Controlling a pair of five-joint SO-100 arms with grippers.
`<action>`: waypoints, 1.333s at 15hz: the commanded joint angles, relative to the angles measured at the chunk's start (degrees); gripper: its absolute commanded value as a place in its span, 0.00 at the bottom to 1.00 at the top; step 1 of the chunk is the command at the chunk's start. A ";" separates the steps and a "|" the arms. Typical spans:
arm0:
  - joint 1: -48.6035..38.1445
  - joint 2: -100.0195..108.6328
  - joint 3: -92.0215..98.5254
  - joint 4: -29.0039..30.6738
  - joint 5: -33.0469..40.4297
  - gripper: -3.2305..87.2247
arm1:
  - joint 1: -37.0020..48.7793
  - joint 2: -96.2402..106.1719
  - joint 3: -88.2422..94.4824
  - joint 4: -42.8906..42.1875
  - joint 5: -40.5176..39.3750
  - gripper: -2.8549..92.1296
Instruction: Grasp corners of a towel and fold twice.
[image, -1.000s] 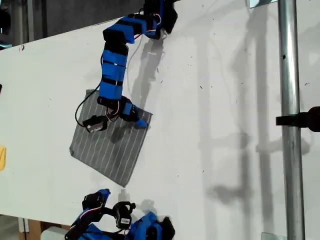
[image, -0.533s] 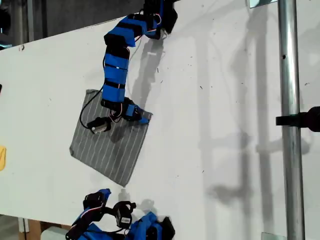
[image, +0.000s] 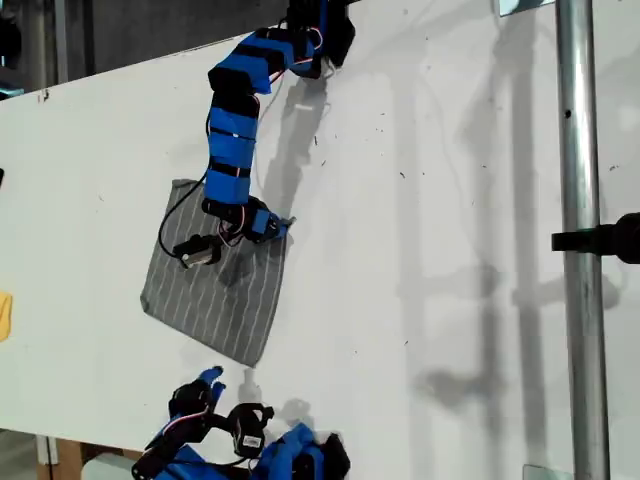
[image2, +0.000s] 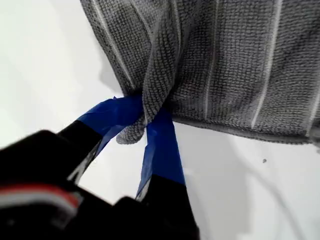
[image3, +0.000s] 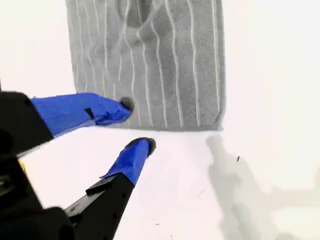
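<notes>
Towel (image: 215, 295), thin grey pale-striped cloth flat on white table (image: 450, 200): my first gripper (image2: 145, 125) pinches one corner (image2: 132, 134), my second gripper (image3: 132, 125) gapes beside the near edge, needing another corner next.

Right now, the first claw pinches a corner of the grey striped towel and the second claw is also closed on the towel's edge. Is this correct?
Not quite. My second claw is open: the second wrist view shows its fingers spread at the towel edge, with nothing between them. My first claw does pinch a bunched corner, as the first wrist view shows.
</notes>
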 joint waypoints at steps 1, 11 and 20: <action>4.04 0.09 -5.36 1.23 1.05 0.31 | -0.88 1.23 -2.90 -1.58 -0.09 0.03; -3.78 -13.62 20.57 -27.16 2.72 0.28 | -2.90 4.31 -2.72 -1.32 0.70 0.03; -5.54 -35.07 9.67 -27.25 2.37 0.18 | -3.87 6.15 -0.97 -1.67 0.97 0.03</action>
